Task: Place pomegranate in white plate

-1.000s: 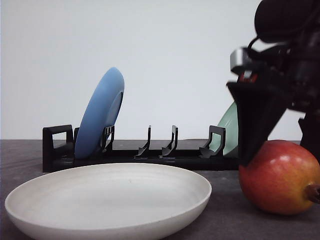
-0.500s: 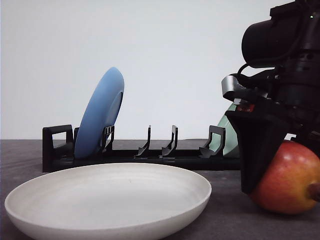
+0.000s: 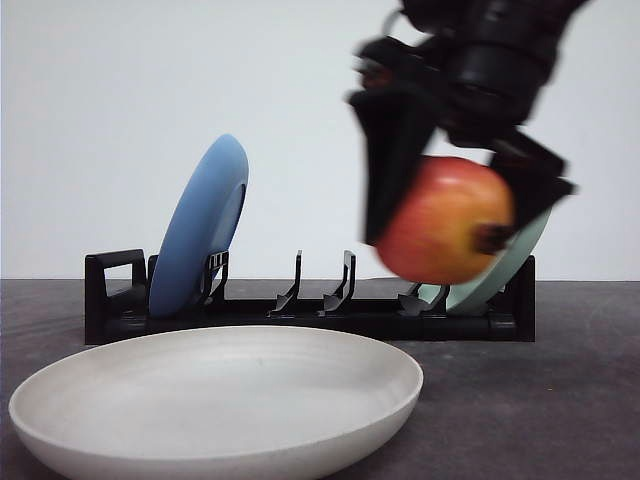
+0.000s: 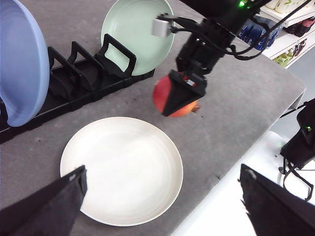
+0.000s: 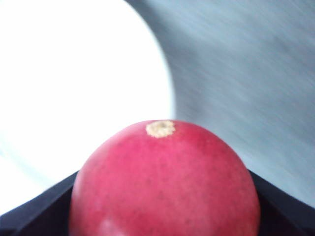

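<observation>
1. Desk (image 3: 560, 400): dark surface beneath the right gripper, carrying the plate and a black rack (image 3: 300, 315).
2. White plate (image 3: 220, 400): empty, below and to one side of the right gripper.
3. Right gripper (image 3: 455, 215): clenched on the pomegranate (image 3: 445, 220), which hangs clear of the desk; lift done, carry and release remain.
4. Left gripper (image 4: 162, 196): spread apart, holding nothing, above the plate's near edge.

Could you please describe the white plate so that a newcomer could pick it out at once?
Find the black dish rack across the dark table. The white plate lies flat before it, nearest the front camera. The blue plate and green plate stand upright in the rack instead.
</observation>
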### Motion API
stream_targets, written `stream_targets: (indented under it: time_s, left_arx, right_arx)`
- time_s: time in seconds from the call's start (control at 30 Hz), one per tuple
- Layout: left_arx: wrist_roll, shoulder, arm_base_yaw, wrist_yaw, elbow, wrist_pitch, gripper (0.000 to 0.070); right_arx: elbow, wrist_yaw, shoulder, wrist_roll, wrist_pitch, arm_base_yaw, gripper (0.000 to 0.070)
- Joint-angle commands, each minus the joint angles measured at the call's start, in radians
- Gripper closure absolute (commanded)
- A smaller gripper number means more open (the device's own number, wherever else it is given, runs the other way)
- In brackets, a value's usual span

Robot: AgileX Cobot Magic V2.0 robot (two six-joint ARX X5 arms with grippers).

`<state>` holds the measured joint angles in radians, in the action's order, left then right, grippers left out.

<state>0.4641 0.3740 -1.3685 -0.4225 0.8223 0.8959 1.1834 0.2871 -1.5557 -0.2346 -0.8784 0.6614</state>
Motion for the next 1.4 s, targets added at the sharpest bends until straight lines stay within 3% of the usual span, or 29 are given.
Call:
stream_targets:
  time_s: [0.0,0.27,0.47,1.1,1.17,1.33,1.37]
  left_arx:
    - [-0.010,0.003,-0.013,-0.006,0.008,-0.007,0.0110]
    - [-0.010,0.003,-0.013,-0.007,0.008,-0.006,0.0110]
    - [-0.010,0.003,-0.014,-0.007,0.008,-0.006,0.0110]
    - [-0.010,0.003,-0.013,-0.007,0.008,-0.005,0.0110]
    - [-0.011,0.003,-0.013,-0.007,0.008,-0.005,0.0110]
    - [-0.011,0.003,-0.013,-0.007,0.008,-0.003,0.0110]
    - [-0.010,0.003,-0.014,-0.007,0.008,-0.002,0.0110]
  right_arx:
    - [0.029,0.005,-0.037,-0.030,0.021,0.040,0.0286]
    - [0.042,0.027,-0.145,-0.066,0.174,0.189,0.0285]
    - [0.042,0.026,-0.228,-0.065,0.266,0.253,0.0285]
    - [0.042,-0.031,-0.268,-0.066,0.280,0.272,0.0280]
    - [0.041,-0.031,-0.268,-0.068,0.272,0.272,0.0245]
    - [0.042,-0.034,-0.268,-0.073,0.268,0.272,0.0020]
    - [0.041,-0.033,-0.268,-0.076,0.267,0.272,0.0006]
